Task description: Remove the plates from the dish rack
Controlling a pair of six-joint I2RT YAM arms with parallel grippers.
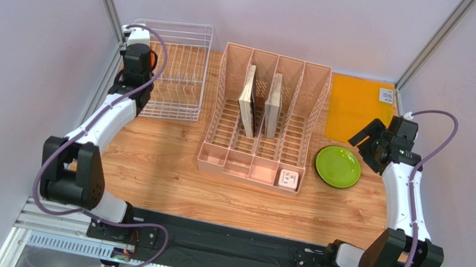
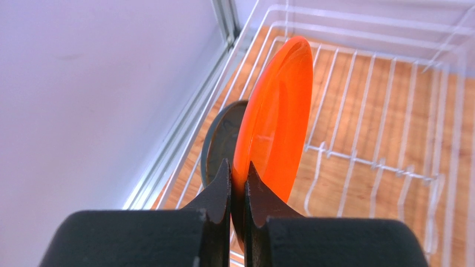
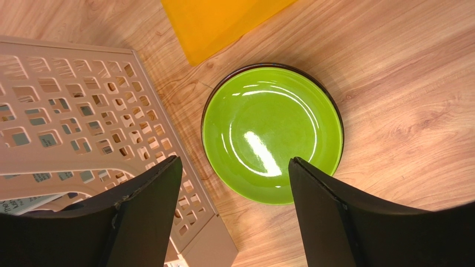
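Note:
My left gripper (image 2: 238, 173) is shut on the rim of the orange plate (image 2: 277, 114), which is held on edge above the white wire dish rack (image 2: 384, 133). A dark slate blue plate (image 2: 220, 142) stands just behind it to the left. In the top view the left gripper (image 1: 145, 60) is over the rack's (image 1: 182, 73) left side, and only a sliver of the orange plate (image 1: 152, 59) shows. The lime green plate (image 1: 338, 166) lies flat, right of the pink organiser. My right gripper (image 3: 234, 167) is open above the green plate (image 3: 272, 133). The dark red plate lies under the green plate, its rim showing.
A pink slotted organiser (image 1: 265, 120) holding two beige boards (image 1: 249, 99) stands mid-table. An orange mat (image 1: 358, 106) lies at the back right. The enclosure wall (image 2: 100, 83) runs close along the rack's left side.

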